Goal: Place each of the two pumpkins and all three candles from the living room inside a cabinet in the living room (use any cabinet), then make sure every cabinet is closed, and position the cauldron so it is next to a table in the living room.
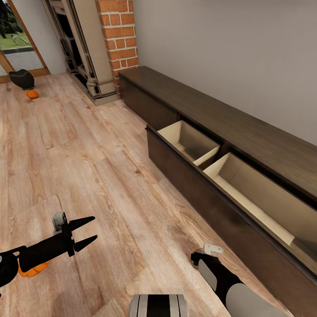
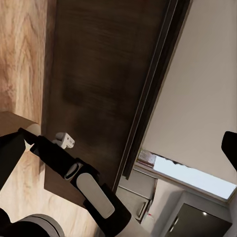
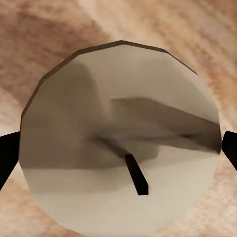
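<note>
A candle (image 3: pixel 121 143) is clamped end-on in the right claw (image 3: pixel 118 153), wick facing the camera. The open cabinet drawer (image 1: pixel 193 143) is seen just ahead-right of that arm, nearer than the left claw (image 1: pixel 86 231), which is spread wide and empty.

I am in a home living room: pale wood plank floor (image 1: pixel 88 167), a red brick chimney (image 1: pixel 119 35) above a dark fireplace (image 1: pixel 72 48), a long low dark cabinet (image 1: pixel 211 119) along a plain grey wall (image 1: pixel 229 53), and a glazed door (image 1: pixel 17 39).
</note>
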You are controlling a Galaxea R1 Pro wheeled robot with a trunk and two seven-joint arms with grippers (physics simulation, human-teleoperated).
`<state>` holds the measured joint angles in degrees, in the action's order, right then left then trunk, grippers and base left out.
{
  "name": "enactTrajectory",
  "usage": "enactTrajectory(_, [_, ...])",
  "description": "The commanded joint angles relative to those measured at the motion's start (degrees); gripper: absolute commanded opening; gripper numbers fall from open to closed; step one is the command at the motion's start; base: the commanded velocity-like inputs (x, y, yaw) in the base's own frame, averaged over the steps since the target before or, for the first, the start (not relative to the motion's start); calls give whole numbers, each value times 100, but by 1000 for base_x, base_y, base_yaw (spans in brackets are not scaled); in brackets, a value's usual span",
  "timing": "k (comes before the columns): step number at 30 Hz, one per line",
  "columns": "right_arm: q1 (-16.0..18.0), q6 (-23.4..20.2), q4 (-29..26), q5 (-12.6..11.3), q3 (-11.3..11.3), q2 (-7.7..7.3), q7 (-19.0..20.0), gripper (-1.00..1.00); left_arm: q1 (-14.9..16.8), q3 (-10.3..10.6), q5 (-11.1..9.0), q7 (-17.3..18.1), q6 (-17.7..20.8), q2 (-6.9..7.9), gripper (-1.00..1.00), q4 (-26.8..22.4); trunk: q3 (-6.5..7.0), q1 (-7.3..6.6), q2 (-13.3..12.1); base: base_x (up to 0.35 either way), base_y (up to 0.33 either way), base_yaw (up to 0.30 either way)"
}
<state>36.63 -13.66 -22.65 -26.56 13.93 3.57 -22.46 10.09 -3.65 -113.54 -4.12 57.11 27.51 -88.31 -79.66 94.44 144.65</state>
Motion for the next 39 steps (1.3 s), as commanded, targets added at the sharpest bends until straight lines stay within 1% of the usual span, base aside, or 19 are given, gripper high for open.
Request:
enactTrajectory(1, [2, -32, -11, -35, 48, -5, -44, 100, 2, -5, -46, -41, 20, 0, 100, -2, -4, -1, 2, 0, 0, 0])
enactTrajectory(4, [2, -32, -11, -35, 48, -5, -44, 100, 2, -5, -46, -42, 20, 0, 100, -2, -4, -1, 2, 0, 0, 0])
enactTrajectory(7, [2, -32, -11, -34, 48, -5, -40, 100, 1, -5, -46, -44, 20, 0, 100, -2, -70, 7, 6, 0, 0, 0])
enactTrajectory(21, [2, -38, -11, -34, 48, -5, -39, 100, 3, -5, -46, -44, 20, 0, 100, -2, -70, 7, 6, 0, 0, 0])
enactTrajectory(22, [2, -39, -11, -34, 48, -5, -39, -100, 2, -5, -46, -45, 20, 0, 100, -2, -70, 7, 6, 0, 0, 0])
enactTrajectory(39, [2, -41, -11, -35, 48, -5, -39, -100, 1, -5, -46, -45, 20, 0, 100, -2, -70, 7, 6, 0, 0, 0])
